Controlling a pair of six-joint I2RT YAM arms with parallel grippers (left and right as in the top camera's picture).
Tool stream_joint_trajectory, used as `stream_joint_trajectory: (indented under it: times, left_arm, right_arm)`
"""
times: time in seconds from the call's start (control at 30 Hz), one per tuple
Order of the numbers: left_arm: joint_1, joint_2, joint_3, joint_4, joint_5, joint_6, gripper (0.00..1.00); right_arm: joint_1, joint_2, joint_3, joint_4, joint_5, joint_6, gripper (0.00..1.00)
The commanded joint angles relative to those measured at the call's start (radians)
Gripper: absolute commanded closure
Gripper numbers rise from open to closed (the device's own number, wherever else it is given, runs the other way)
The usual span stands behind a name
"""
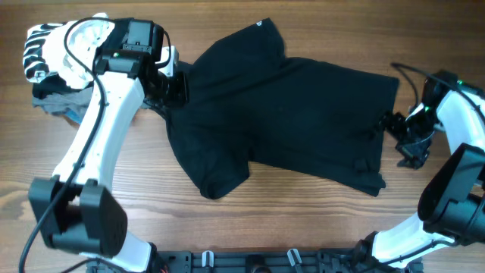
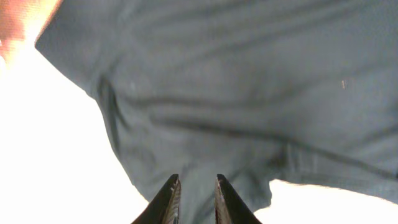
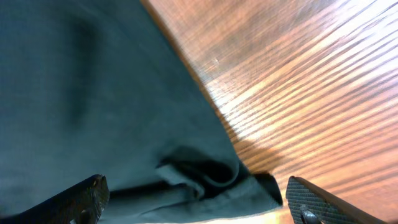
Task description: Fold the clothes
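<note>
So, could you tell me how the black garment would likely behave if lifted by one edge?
Probably floppy: the black garment lies spread with soft creases and a bunched hem, so it should sag from any grip point. Pushed across the wooden table, it would likely wrinkle rather than slide.

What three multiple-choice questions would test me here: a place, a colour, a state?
1. The garment spread on the table is: A white; B black; C red.
2. The right gripper is: A open; B shut on the garment; C shut on nothing.
3. The pile of other clothes lies: A on the garment; B beside the right gripper; C at the table's left end.
Answers: 1 B, the fabric looks plain black from overhead. 2 A, its jaws stand wide apart in the wrist view. 3 C, the overhead view shows it at the left end.
</note>
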Motion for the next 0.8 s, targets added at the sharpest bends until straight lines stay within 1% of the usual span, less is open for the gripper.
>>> stream_joint_trajectory:
  times: [0.0,0.03,0.07,0.1,0.13,0.17,0.2,0.23,0.33,0.4,0.47,0.53,0.67,0.73,0.77]
  left_arm:
    - [-0.045,-0.029,-0.002,-0.1,0.02,0.011,0.78]
    - [-0.059,-0.029,-0.002,-0.138,0.019,0.011,0.78]
    - [-0.076,-0.029,-0.006,-0.173,0.02,0.008,0.78]
    - [-0.089,-0.029,-0.006,-0.195,0.019,0.008,0.78]
    - [-0.106,-0.029,-0.006,-0.214,0.02,0.008,0.79]
    - [-0.121,-0.029,-0.006,-0.226,0.019,0.008,0.79]
    - [-0.136,-0.029,-0.006,-0.241,0.019,0.008,0.79]
    - [-0.151,-0.029,-0.007,-0.251,0.019,0.008,0.77]
    - [-0.179,-0.029,-0.037,-0.253,0.019,0.006,0.74]
    - [-0.184,-0.029,-0.09,-0.247,0.019,-0.023,0.73]
    - [-0.185,-0.029,-0.163,-0.217,0.029,-0.049,0.73]
    - [-0.185,-0.029,-0.257,-0.121,0.104,-0.049,0.69]
    - [-0.211,-0.029,-0.492,0.153,0.259,-0.051,0.55]
    - [-0.228,-0.029,-0.56,0.177,0.258,-0.072,0.52]
    - [-0.23,-0.029,-0.578,0.176,0.257,-0.072,0.49]
  right_arm:
    - [-0.004,0.008,-0.101,0.026,-0.001,-0.024,0.05]
    - [-0.004,0.008,-0.137,0.047,-0.004,-0.025,0.05]
    - [-0.004,0.008,-0.158,0.077,-0.041,-0.064,0.12]
    - [-0.004,0.008,-0.163,0.08,-0.083,-0.098,0.34]
    - [-0.004,-0.002,-0.163,0.072,-0.093,-0.113,0.48]
    - [-0.004,-0.013,-0.162,0.071,-0.093,-0.121,0.7]
    - [-0.004,-0.045,-0.156,0.055,-0.093,-0.121,0.82]
    - [-0.004,-0.082,-0.148,0.035,-0.093,-0.122,0.9]
    - [-0.004,-0.223,-0.138,-0.003,-0.093,-0.122,0.91]
    - [-0.004,-0.309,-0.138,-0.014,-0.093,-0.119,0.93]
    - [-0.004,-0.356,-0.138,-0.018,-0.093,-0.118,0.93]
    - [-0.004,-0.368,-0.138,-0.02,-0.093,-0.119,0.93]
    - [-0.004,-0.367,-0.139,-0.021,-0.093,-0.12,0.93]
    - [-0.004,-0.367,-0.139,-0.021,-0.093,-0.122,0.93]
    - [-0.004,-0.367,-0.139,-0.02,-0.093,-0.122,0.93]
